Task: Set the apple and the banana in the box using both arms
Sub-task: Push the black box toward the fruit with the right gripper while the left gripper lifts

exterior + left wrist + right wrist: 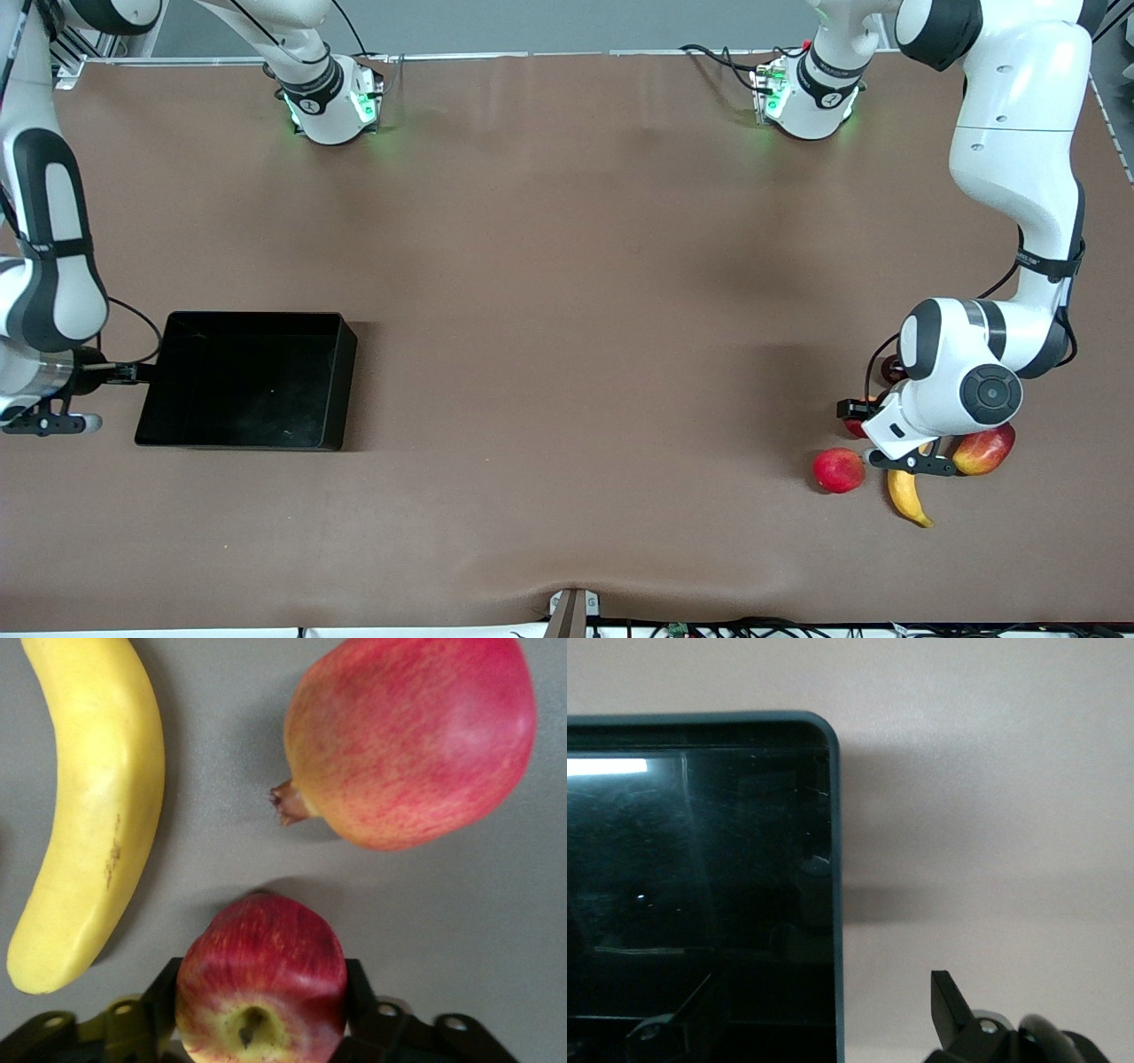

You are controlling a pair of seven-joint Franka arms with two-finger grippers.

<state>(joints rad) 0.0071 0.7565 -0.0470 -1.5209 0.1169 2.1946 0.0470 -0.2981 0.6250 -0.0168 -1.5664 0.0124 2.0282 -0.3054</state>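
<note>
Nearest the front camera, toward the left arm's end of the bench [567, 354], lies the banana [909, 496], with a pinkish-red pomegranate-like fruit [838, 470] beside it and a red-yellow mango [983, 449] a little farther back. The left gripper [261, 1010] is down among them, its fingers [159, 997] drawn in against both sides of the apple [261, 979], stem dimple facing the wrist camera. To do this well, the squeeze should settle across the apple's widest part before lifting straight up, clear of the banana and neighbouring fruit. At the right arm's end sits the empty black box [341, 372]. The right gripper [824, 1028] is moving with its fingers spread wide astride the box wall.
</note>
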